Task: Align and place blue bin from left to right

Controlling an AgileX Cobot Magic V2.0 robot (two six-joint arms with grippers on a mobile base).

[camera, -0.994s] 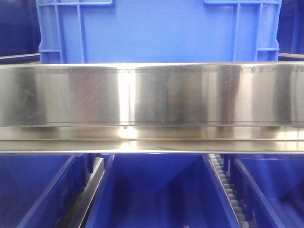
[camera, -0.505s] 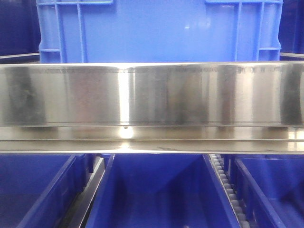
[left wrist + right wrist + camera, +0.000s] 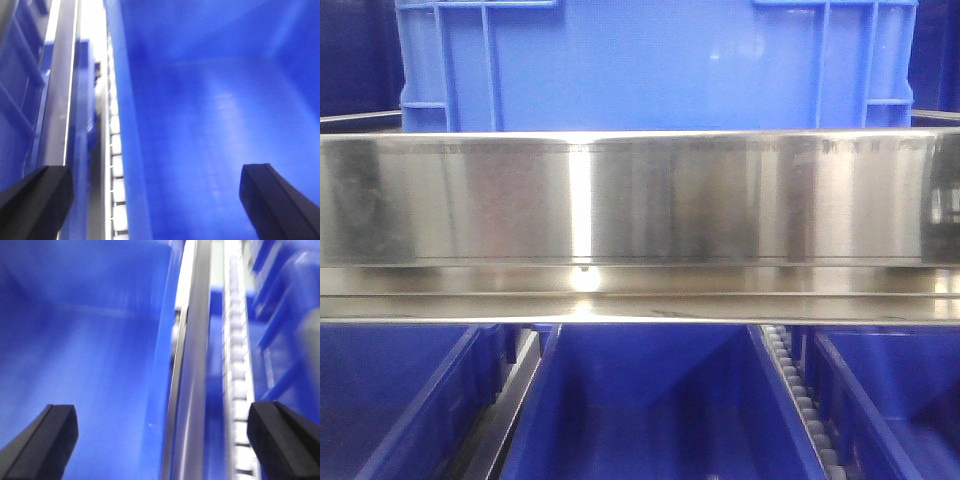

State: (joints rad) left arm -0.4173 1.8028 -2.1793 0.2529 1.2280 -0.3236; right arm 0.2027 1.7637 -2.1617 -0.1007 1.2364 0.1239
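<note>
The large bright-blue ribbed plastic crate (image 3: 650,65) stands at the front edge of the upper steel-fronted shelf (image 3: 720,200). Left pincer (image 3: 155,200) and right pincer (image 3: 165,440) gape empty among smooth deep-blue bins (image 3: 650,400); aligning looks not yet begun.

left fingers (image 3: 35,200): black, blocky, matte | right fingers (image 3: 40,440): black, blocky, matte

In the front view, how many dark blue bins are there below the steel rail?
3 dark blue bins: one at the left, one in the middle, one at the right. The outer two are cut off by the picture edges, so more may be hidden.
</note>
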